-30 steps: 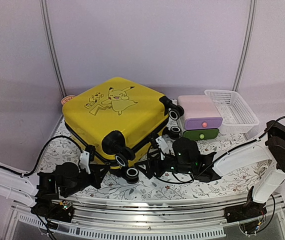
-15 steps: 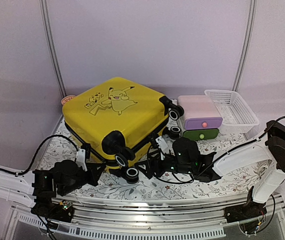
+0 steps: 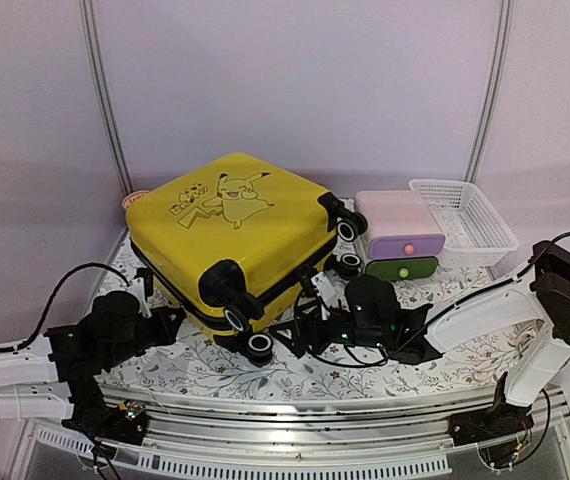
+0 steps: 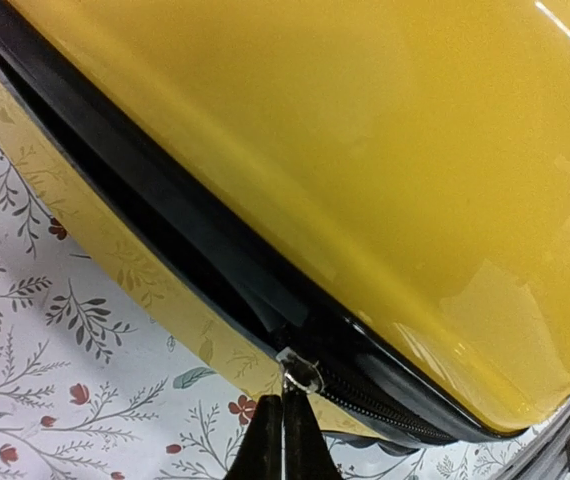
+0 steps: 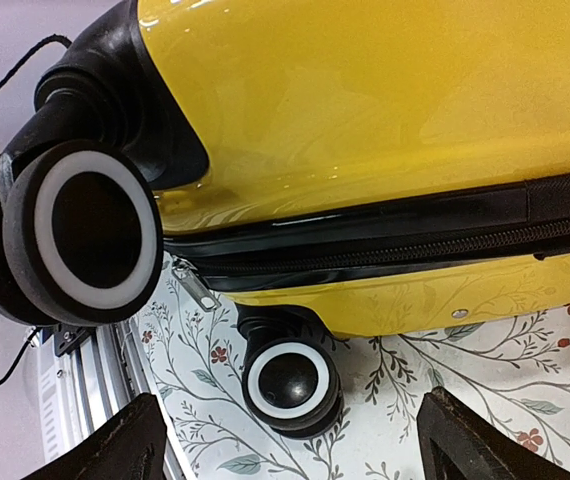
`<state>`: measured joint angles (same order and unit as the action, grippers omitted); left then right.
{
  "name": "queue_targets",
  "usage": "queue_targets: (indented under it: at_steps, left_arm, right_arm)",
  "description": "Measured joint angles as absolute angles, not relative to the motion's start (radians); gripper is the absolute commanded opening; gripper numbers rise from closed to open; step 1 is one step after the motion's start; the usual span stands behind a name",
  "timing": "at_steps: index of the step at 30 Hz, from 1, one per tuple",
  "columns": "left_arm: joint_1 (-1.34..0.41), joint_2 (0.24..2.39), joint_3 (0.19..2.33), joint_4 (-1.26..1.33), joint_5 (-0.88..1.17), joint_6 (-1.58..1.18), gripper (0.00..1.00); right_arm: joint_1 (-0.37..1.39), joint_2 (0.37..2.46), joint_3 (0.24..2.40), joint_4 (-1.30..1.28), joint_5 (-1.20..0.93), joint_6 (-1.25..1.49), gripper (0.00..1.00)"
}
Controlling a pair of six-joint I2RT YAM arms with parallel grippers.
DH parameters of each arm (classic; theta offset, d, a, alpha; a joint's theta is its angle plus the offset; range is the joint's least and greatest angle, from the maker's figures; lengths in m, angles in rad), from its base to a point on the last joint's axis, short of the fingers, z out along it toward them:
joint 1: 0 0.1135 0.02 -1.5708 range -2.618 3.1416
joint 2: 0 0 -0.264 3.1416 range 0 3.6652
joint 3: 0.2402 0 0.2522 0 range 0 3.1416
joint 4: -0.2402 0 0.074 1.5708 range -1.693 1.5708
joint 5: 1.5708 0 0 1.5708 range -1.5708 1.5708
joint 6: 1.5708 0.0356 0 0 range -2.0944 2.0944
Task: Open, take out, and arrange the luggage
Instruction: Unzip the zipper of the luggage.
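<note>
Yellow hard-shell luggage (image 3: 235,225) is lying flat on the desk (image 3: 295,378), wheels toward the arms, lid not lifted yet. What's changed in the last second: the left hand (image 4: 283,415), pinched tight on the zipper pull (image 4: 300,373), has slid left along the near side, away from the wheel corner, so it looks like the zip is getting run open. The seam on one side of the pull already gapes black. The right hand (image 3: 300,333) hasn't budged, fingers spread wide and empty by the lower wheel (image 5: 288,378). I reckon there's plenty more zip to go before anything comes out.
</note>
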<state>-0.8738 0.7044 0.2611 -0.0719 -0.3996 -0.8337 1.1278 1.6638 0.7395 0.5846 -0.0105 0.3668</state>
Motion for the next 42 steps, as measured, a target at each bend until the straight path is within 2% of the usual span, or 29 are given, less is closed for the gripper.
queue_targets:
  at_steps: [12,13,18,22,23,25,27,29,33,42]
  left_arm:
    - [-0.836,0.731,0.261,-0.036,-0.364,-0.739,0.00]
    - [-0.835,0.737,0.261,-0.030,-0.363,-0.734,0.02]
    - [-0.830,0.767,0.261,-0.004,-0.364,-0.712,0.30]
    - [-0.825,0.767,0.268,-0.010,-0.363,-0.704,0.35]
    - [-0.825,0.765,0.274,-0.021,-0.363,-0.703,0.35]
    - [-0.826,0.763,0.291,-0.051,-0.358,-0.698,0.36]
    - [-0.830,0.755,0.305,-0.080,-0.345,-0.685,0.38]
    - [-0.836,0.741,0.316,-0.099,-0.327,-0.677,0.39]
    - [-0.845,0.703,0.332,-0.132,-0.292,-0.662,0.40]
    - [-0.869,0.702,0.388,-0.119,-0.201,-0.658,0.41]
  right_arm:
    - [1.140,1.708,0.751,0.659,0.005,0.356,0.89]
    - [1.148,1.707,0.743,0.681,0.019,0.350,0.89]
    - [1.172,1.707,0.720,0.735,0.090,0.316,0.91]
    - [1.172,1.699,0.646,0.878,0.162,0.279,0.94]
    - [1.172,1.697,0.616,0.929,0.173,0.271,0.92]
    - [1.172,1.708,0.522,1.126,0.196,0.248,0.80]
    - [1.172,1.777,0.443,1.334,0.211,0.218,0.79]
    - [1.171,1.874,0.414,1.433,0.196,0.186,0.80]
    - [1.177,1.972,0.413,1.509,0.127,0.102,0.76]
    - [1.188,2.000,0.543,1.551,0.116,0.051,0.71]
